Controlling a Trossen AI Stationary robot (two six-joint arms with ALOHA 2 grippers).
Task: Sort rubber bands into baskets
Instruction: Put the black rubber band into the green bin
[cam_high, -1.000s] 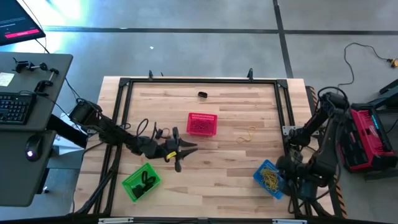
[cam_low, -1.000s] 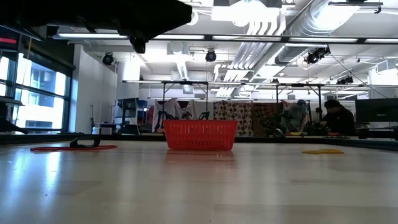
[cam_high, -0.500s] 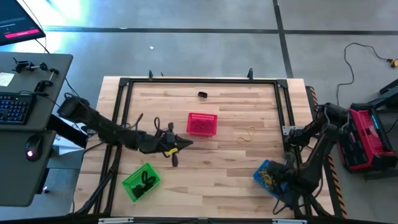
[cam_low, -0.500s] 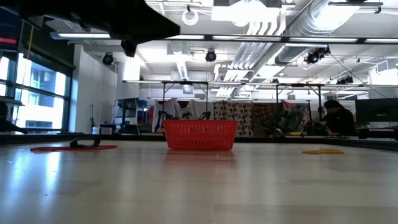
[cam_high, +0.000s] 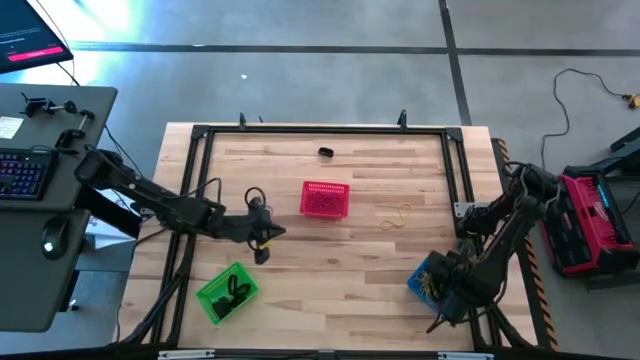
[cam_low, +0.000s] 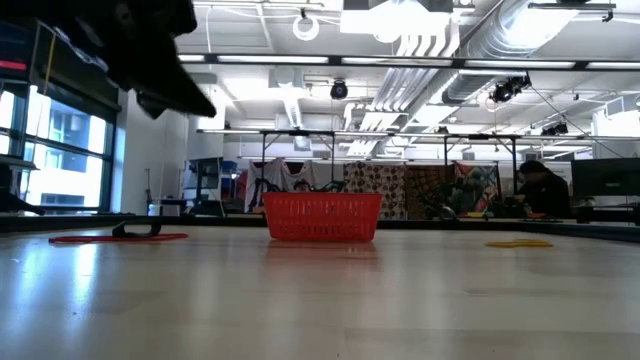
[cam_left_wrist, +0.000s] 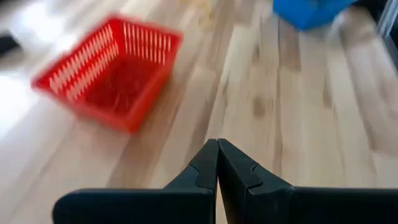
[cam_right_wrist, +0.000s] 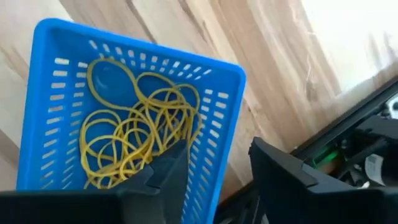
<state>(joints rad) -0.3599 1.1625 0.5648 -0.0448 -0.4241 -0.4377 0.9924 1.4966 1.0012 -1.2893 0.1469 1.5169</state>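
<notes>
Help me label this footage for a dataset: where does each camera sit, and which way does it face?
High: overhead, straight down; both arms, red basket.
Low: tabletop height, looking level across at that basket; left arm at top.
Left wrist: behind the shut left gripper, facing red and blue baskets.
Right wrist: above the blue basket of yellow rubber bands, right gripper open.
Three views share the red basket.

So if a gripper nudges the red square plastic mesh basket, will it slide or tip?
The red mesh basket probably slides: it looks light, with open lattice walls, sitting flat on the smooth wooden table. Tipping seems unlikely, being low and wide.
</notes>
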